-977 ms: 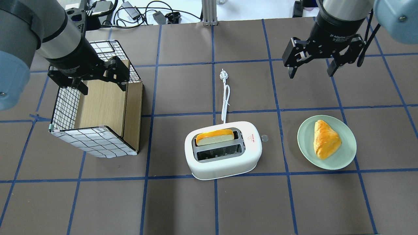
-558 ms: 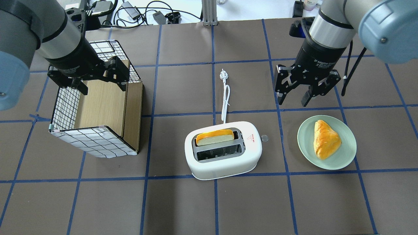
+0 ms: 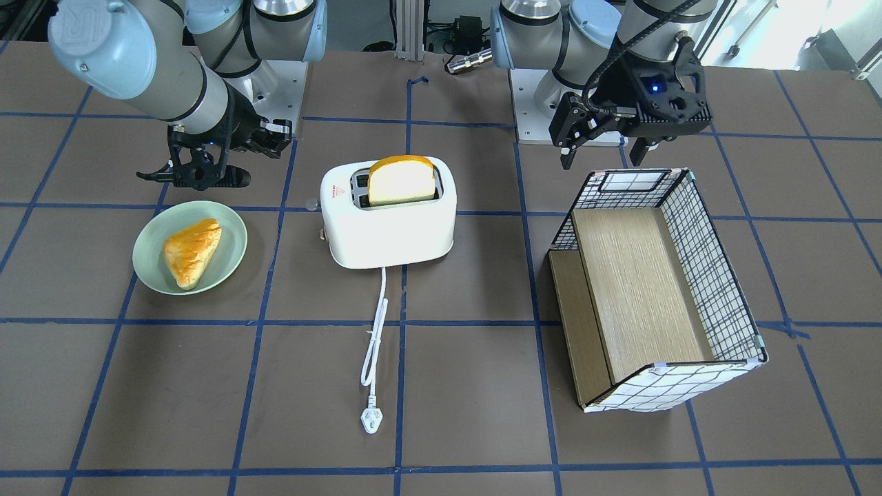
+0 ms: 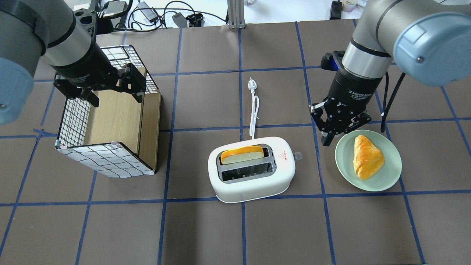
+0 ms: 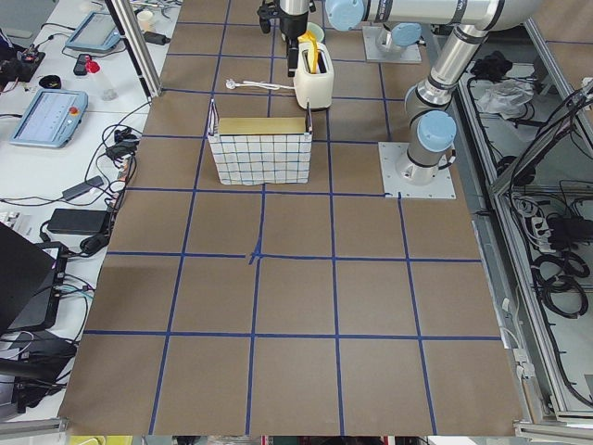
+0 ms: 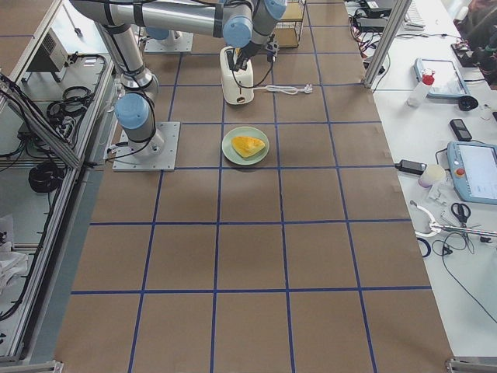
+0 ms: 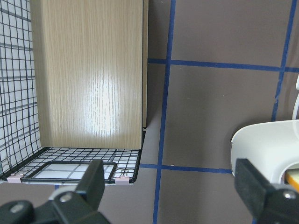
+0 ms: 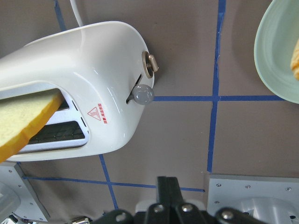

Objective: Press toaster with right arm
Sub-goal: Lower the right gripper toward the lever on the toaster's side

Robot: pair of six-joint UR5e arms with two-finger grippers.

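Note:
The white toaster (image 4: pixel 252 180) stands mid-table with a bread slice (image 4: pixel 241 154) upright in its far slot. Its small round lever knob (image 4: pixel 298 155) sticks out of the end that faces the plate. It also shows in the right wrist view (image 8: pixel 142 94). My right gripper (image 4: pixel 327 140) is shut and empty. It hangs above the table between the knob and the plate, a little beyond the knob and apart from it. In the right wrist view the shut fingers (image 8: pixel 167 184) sit below the knob. My left gripper (image 4: pixel 97 86) is open and empty over the basket.
A green plate (image 4: pixel 342 169) with a pastry (image 4: pixel 366 156) lies right of my right gripper. A wire basket (image 4: pixel 110 158) with a wooden base stands at the left. The toaster's white cord (image 4: pixel 254 114) and plug (image 4: pixel 251 85) run away from the toaster.
My right arm has come down and toward the toaster's knob end, from the far right to beside the plate. Its gripper has gone from open to shut. The left arm has not moved.

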